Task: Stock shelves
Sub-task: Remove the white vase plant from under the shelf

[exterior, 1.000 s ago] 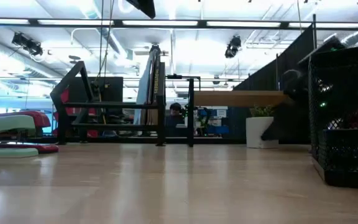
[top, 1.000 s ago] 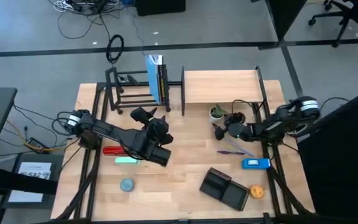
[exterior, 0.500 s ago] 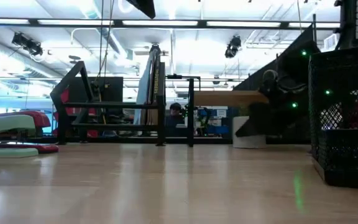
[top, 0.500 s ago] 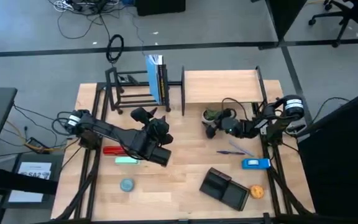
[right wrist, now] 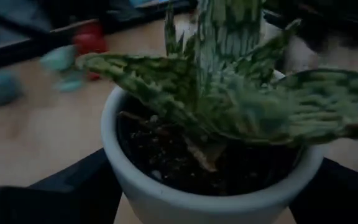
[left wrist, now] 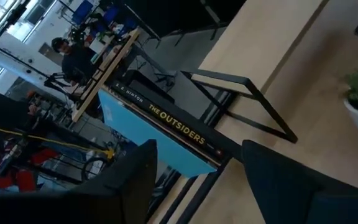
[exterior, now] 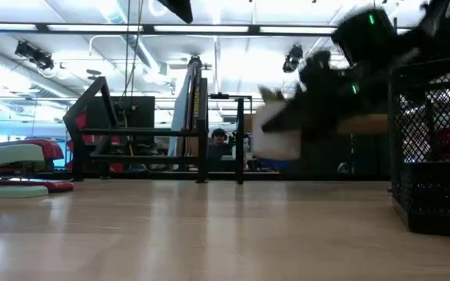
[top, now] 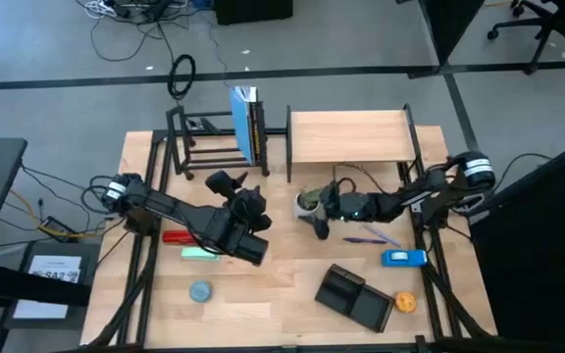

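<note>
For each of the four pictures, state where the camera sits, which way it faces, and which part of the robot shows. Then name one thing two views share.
High view: above the table, facing straight down; both arms show, right gripper holding the small white potted plant.
Low view: at table-top height, facing level across; right arm carries the plant.
Left wrist view: on the left wrist, facing the blue book; fingers show.
Right wrist view: on the right wrist, facing the plant; fingers flank it.
Shared: the plant.

On the worktop [top: 292, 294] stand two shelves: one wood-board shelf [top: 349, 136] and, just left of it, one black tube rack [top: 204, 147] holding one blue book [top: 247, 126]. In front of the wood-board shelf: one potted plant [top: 308, 204], one mesh organizer [top: 354, 295], one orange ball [top: 406, 301].
</note>
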You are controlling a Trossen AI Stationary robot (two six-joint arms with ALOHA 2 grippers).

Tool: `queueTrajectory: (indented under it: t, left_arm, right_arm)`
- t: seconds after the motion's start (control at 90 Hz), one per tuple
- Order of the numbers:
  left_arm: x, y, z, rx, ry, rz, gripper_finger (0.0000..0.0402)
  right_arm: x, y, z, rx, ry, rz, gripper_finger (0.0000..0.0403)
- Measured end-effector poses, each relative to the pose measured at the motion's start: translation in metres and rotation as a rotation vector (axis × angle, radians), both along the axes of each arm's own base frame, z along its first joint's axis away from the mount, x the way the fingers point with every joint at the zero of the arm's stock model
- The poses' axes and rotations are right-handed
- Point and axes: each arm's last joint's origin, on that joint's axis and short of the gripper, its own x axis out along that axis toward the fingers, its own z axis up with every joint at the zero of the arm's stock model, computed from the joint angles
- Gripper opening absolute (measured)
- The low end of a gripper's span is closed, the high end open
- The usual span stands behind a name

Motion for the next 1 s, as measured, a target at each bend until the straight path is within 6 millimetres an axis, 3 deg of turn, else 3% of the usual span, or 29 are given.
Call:
queueTrajectory:
  t: [0.122,0.233,0.322,0.478,0.589,0.767,0.878,1.0]
  left_arm:
    - [-0.004,-0.006,0.001,-0.005,-0.011,-0.010,0.0213]
    - [-0.010,-0.012,0.005,-0.013,-0.029,-0.035,0.0213]
    - [-0.015,-0.018,0.011,-0.028,-0.051,-0.059,0.0213]
    - [-0.028,-0.028,0.020,-0.066,-0.104,-0.093,0.0214]
    - [-0.032,-0.036,0.021,-0.090,-0.121,-0.115,0.0214]
    - [-0.037,-0.046,0.018,-0.130,-0.125,-0.139,0.0214]
    - [-0.038,-0.049,0.016,-0.153,-0.127,-0.142,0.0213]
    - [-0.039,-0.051,0.016,-0.156,-0.131,-0.149,0.0213]
  right_arm:
    - [0.027,0.025,0.029,-0.063,0.022,0.131,0.0321]
    - [0.055,0.044,0.043,-0.093,0.004,0.230,0.0321]
    - [0.075,0.056,0.036,-0.092,0.015,0.283,0.0321]
    - [0.099,0.069,0.003,-0.076,0.085,0.326,0.0321]
    - [0.102,0.077,-0.013,-0.013,0.115,0.319,0.0321]
    - [0.098,0.094,-0.009,0.028,0.097,0.361,0.0321]
    - [0.089,0.105,-0.016,0.008,0.199,0.390,0.0322]
    - [0.078,0.113,-0.027,-0.029,0.321,0.335,0.0360]
